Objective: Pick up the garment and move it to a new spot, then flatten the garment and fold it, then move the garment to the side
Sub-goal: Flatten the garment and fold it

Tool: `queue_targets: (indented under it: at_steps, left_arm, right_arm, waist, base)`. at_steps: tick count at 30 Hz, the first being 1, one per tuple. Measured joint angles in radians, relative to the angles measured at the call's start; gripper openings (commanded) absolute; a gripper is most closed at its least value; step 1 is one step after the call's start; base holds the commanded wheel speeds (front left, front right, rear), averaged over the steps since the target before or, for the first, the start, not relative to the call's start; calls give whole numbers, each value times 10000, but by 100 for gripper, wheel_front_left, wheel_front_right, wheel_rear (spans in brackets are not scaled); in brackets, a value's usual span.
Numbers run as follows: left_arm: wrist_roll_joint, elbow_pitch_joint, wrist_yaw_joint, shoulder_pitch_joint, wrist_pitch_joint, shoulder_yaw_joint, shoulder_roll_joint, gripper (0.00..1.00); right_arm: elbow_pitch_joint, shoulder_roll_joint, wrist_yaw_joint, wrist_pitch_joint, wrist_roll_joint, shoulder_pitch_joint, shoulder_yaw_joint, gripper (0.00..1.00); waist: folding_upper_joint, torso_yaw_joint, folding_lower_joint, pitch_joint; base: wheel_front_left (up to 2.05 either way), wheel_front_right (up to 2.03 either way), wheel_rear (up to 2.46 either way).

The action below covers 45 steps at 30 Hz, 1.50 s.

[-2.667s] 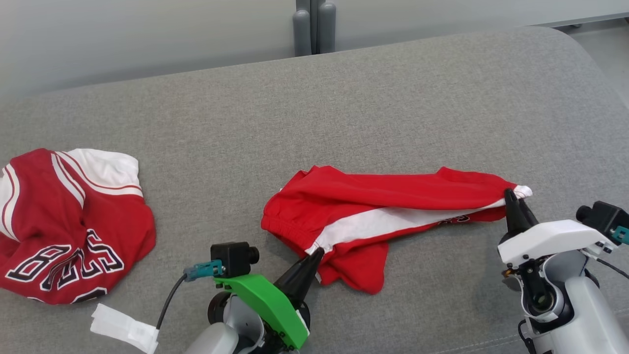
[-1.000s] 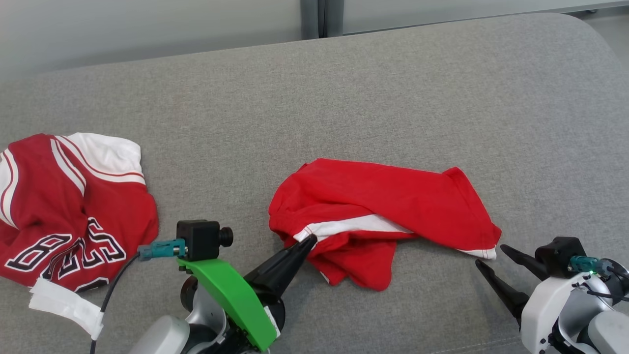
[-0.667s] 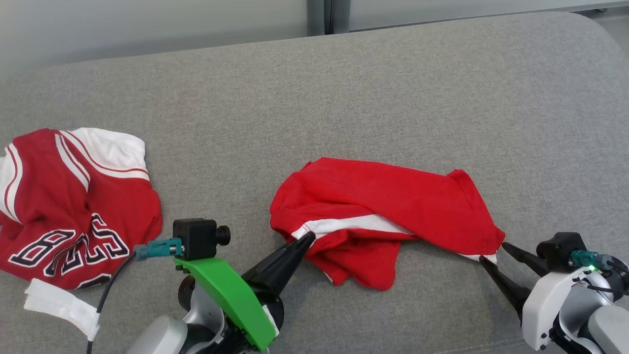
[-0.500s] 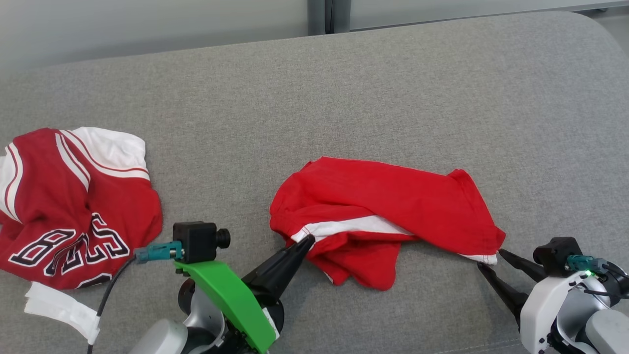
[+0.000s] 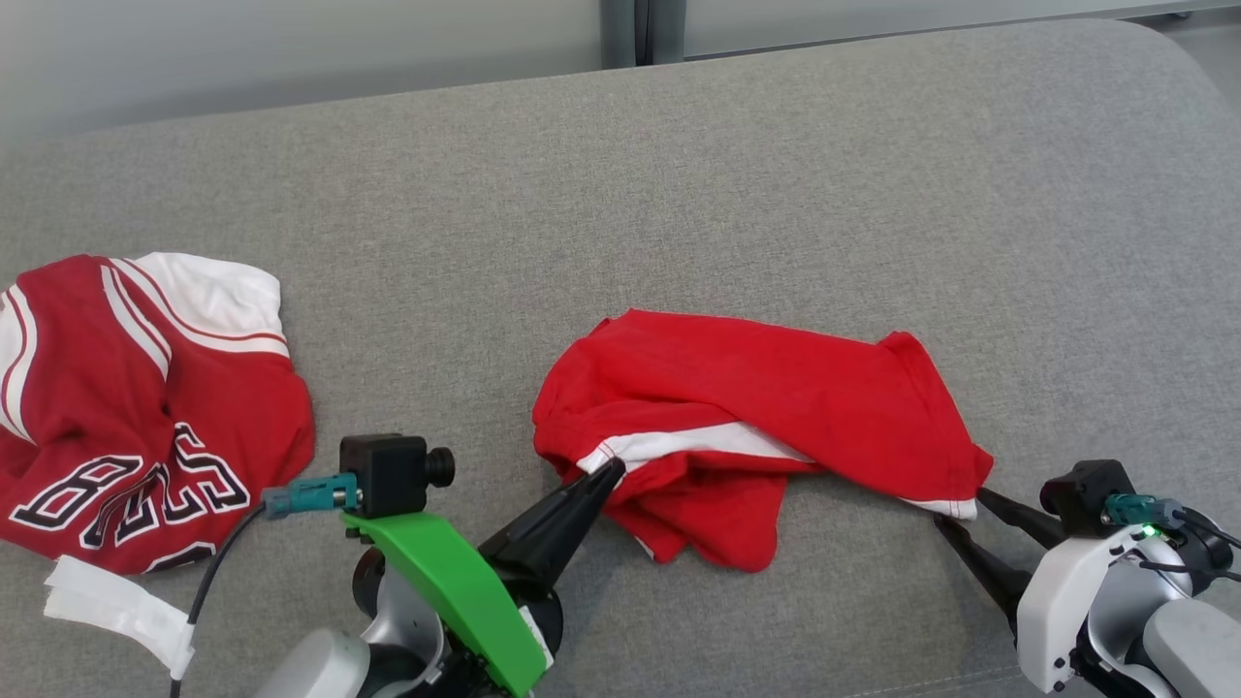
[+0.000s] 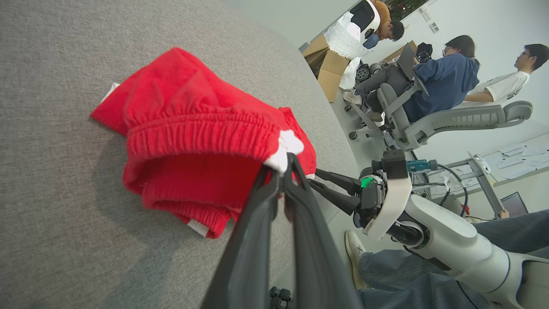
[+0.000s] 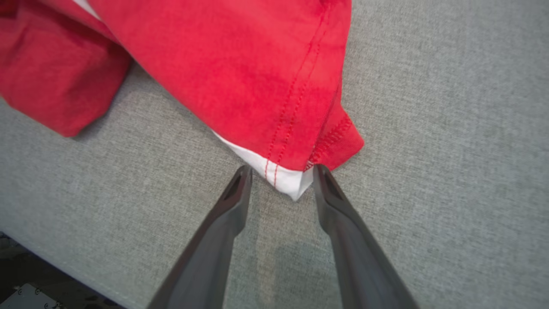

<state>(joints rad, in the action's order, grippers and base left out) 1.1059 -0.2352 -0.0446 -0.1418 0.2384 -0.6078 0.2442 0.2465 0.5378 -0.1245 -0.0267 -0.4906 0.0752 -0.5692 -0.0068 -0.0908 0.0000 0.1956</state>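
Observation:
The garment (image 5: pixel 766 427) is a pair of red shorts with a white side stripe, lying bunched in the middle of the grey cushion (image 5: pixel 679 194). My left gripper (image 5: pixel 609 472) is shut on the white patch at the elastic waistband (image 6: pixel 193 128), at the garment's left end. At the opposite end my right gripper (image 5: pixel 960 507) is open. Its fingertips (image 7: pixel 245 171) stand on either side of the white hem corner (image 7: pixel 291 182), which pokes in between them. The garment (image 7: pixel 240 73) spreads out above that corner. My right gripper (image 6: pixel 314 177) also appears beyond the cloth in the left wrist view.
A red jersey with black lettering (image 5: pixel 136 407) lies crumpled at the far left, a white tag (image 5: pixel 116 606) beside it. The cushion's front edge runs just below both grippers. Seated people (image 6: pixel 437 81), cardboard boxes (image 6: pixel 330 68) and a leg in jeans (image 6: pixel 429 279) are off to the right.
Earlier my right gripper held the hem stretched out; it let go and the garment slumped. Over the last second it has edged onto the hem corner, jaws slightly narrower. My left gripper kept its hold.

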Motion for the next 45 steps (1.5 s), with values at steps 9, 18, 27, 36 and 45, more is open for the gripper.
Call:
queue_targets:
  at_steps: [9,18,27,36,45]
  left_arm:
    - [0,-46,-13,3,42,-10,0,0]
    - [0,-119,-100,24,42,-4,-2,0]
    - [0,-163,-102,24,42,-2,-4,0]
    - [-46,-92,-167,-87,44,1081,907,0]
    - [667,-1101,128,-1003,1009,1914,2031,0]
  right_arm:
    - [255,-12,0,42,-125,48,-178,73]
    - [533,-29,0,146,-395,279,-347,49]
    - [665,-71,0,265,-725,446,-518,0]
    - [-1365,-445,0,-192,-4451,1038,-161,0]
    - [-5181,554,13,-531,-8984,2331,2439,0]
  waist:
    - [0,53,0,56]
    - [0,69,0,113]
    - [1,54,0,173]
    - [0,-117,0,-114]
    - [0,-353,0,-671]
  base:
    - [0,0,0]
    - [0,0,0]
    - [0,0,0]
    - [0,0,0]
    - [0,0,0]
